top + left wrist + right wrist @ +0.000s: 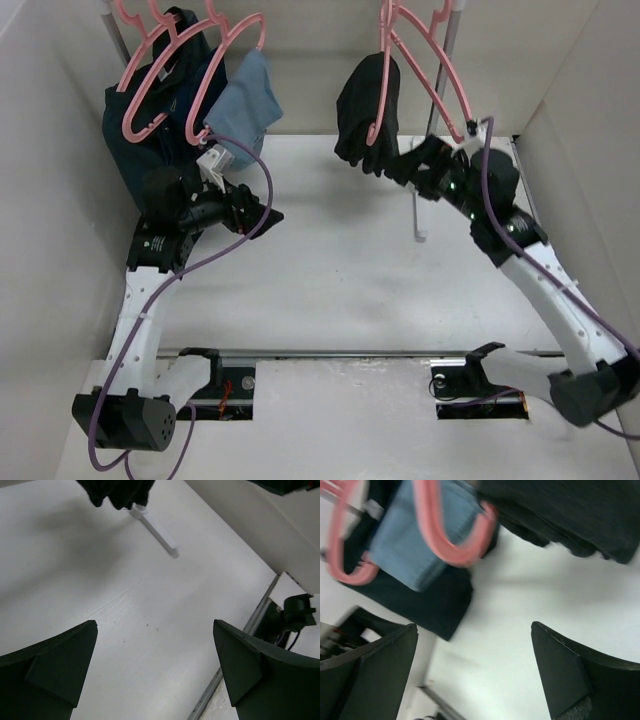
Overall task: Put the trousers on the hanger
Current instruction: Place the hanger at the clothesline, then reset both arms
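While the trousers [365, 105] hang on the hanger [446, 82], the right hand [412, 160] beside them and the left hand [258, 208] both gape, released.

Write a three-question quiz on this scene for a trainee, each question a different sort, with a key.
1. True or false: the long black fabric trousers hang off the table, draped on a thin pink plastic hanger.
2. The fingers of the right gripper are: A) open, holding nothing; B) shut on the trousers; C) shut on the hanger.
3. What colour is the small cloth hanging beside the dark navy garment on the left?
Key: 1 true; 2 A; 3 light blue.
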